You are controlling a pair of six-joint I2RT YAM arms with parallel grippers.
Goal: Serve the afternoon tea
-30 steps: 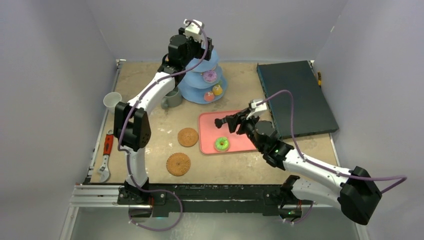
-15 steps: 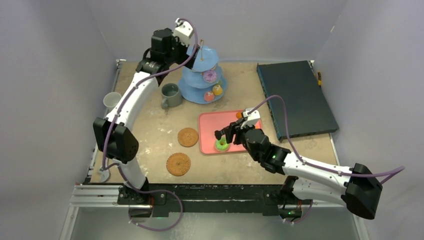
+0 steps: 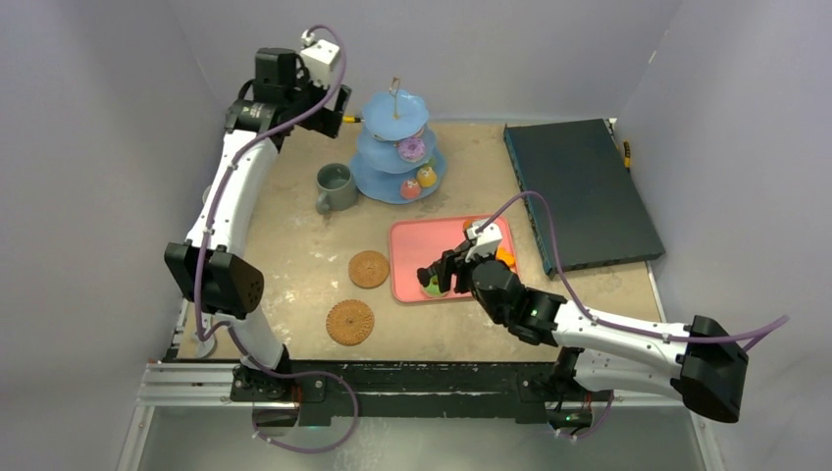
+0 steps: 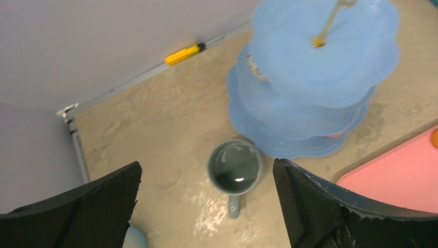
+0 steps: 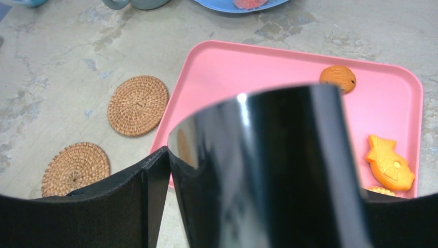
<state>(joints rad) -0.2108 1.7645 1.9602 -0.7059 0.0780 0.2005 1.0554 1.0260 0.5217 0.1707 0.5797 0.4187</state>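
Arms apart, left above mug [image 3: 337, 186], right gripping tongs [image 5: 268, 170]

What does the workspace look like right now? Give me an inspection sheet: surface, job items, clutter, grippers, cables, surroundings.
Surface: tan blotchy tabletop, worn patches.
Job's things: blue three-tier stand holds several small cakes; grey-green mug upright beside it; two round woven brown coasters bare, left of the pink plastic tray; orange fish-shaped cake and brown round biscuit on the tray.
Clutter: dark flat box at right; yellow-handled screwdriver by the far wall.
Grippers: left gripper open, empty, high above the mug; right gripper holds glossy black tongs over the tray.
Cables: purple cable loops free above the right arm.
Surroundings: plain grey walls; nothing else seen.
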